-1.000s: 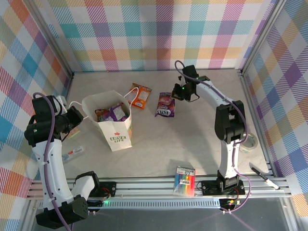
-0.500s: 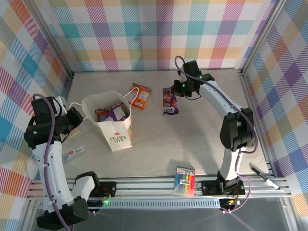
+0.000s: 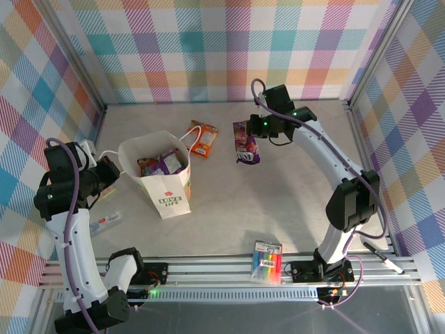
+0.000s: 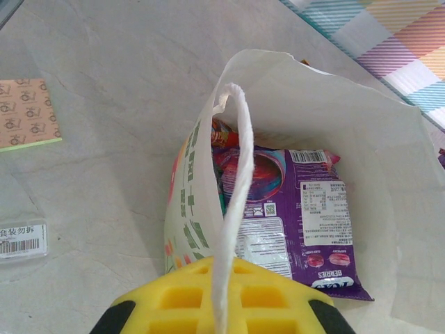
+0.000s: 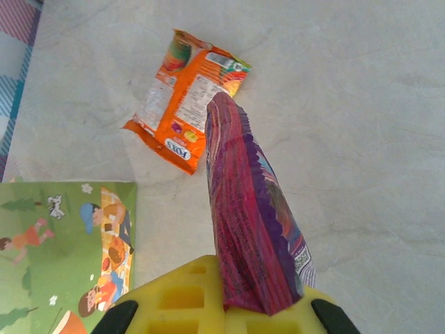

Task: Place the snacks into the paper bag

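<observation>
Top external: paper bag upright toward counter's left edge; left gripper clenched at its left side. Right gripper grasps pink-purple packet near far edge. Orange packet flat between packet and bag.
Left wrist: gripper clamps bag handle; purple packet inside bag.
Right wrist: held packet clear of counter.
</observation>
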